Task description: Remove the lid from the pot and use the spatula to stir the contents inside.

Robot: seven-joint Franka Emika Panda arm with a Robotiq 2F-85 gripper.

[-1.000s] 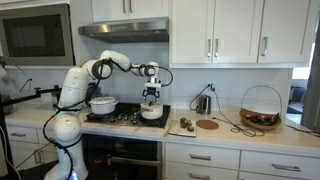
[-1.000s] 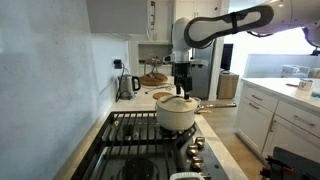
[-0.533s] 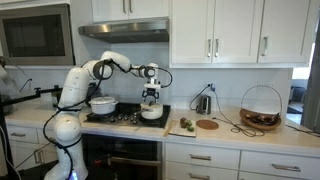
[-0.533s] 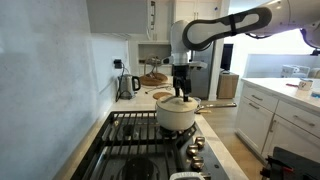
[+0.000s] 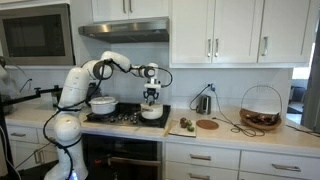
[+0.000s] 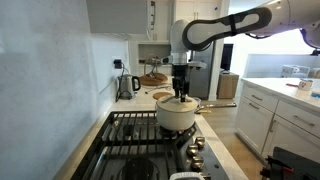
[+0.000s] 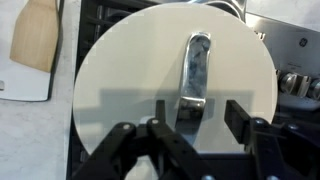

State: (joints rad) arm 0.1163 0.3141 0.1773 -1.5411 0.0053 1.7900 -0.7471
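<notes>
Dropped a touch vs a sec ago, the gripper point(image 6: 181, 95) now sits right over the lid point(image 6: 176, 103). Barely any change in the last half sec tho. Jaws are apart, one each side of the near end of the metal handle point(image 7: 196, 60) in the wrist view, nothing pinched afaict. Can't tell if the tips are actually touching the lid.

The pot point(image 6: 176, 118) is the small cream one on the stove point(image 6: 135, 130) grate, directly under the gripper, lid on it and sitting flat. The wooden spatula point(image 7: 38, 38) lies off the stove on a white rest point(image 7: 25, 85) on the counter, well apart from the pot, nobody holding it. A bigger white pot point(image 5: 102, 104) is on another burner, closer to the arm's base.
</notes>
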